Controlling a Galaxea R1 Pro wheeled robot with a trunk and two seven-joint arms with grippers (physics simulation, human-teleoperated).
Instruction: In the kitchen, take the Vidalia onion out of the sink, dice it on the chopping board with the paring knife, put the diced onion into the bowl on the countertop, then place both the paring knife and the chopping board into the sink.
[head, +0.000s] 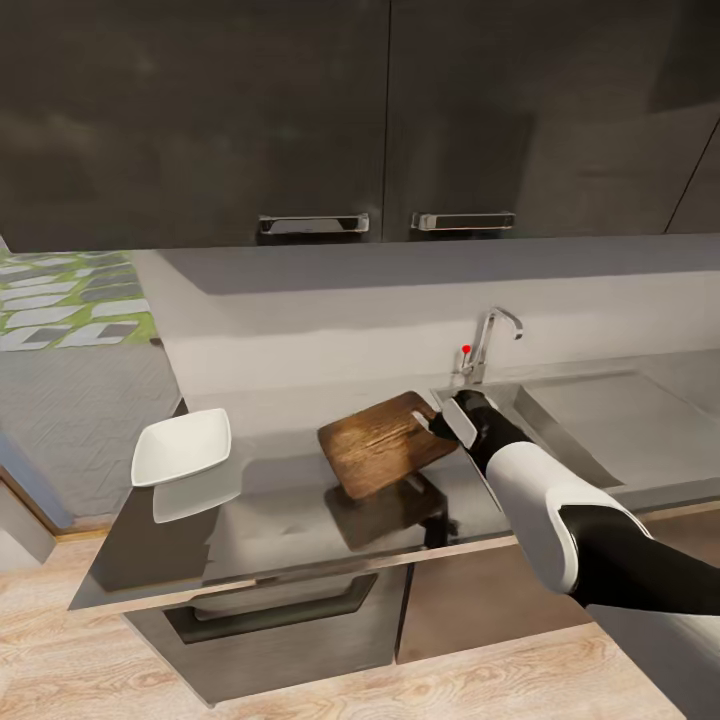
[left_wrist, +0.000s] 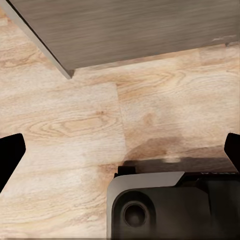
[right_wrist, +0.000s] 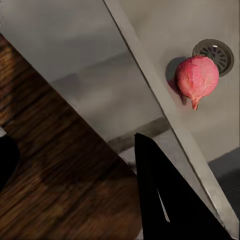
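- We take the step in hand to be moving the chopping board; the onion (right_wrist: 196, 80) lies in the sink (right_wrist: 220, 115) beside the drain (right_wrist: 215, 52), at the upper right of the right wrist view
- The right gripper (head: 450, 420) hovers at the board (head: 385, 445) edge, centre of the head view, holding the board between its fingers
- The left gripper (left_wrist: 120, 150) hangs over the wooden floor (left_wrist: 75, 125), jaws apart
- When we later fetch the onion, we should clear the sink rim first, then drop straight down and close across the onion's widest part, since a round thing may roll
- The bowl (head: 182, 446) waits at the left of the counter (head: 270, 520), well away from the board
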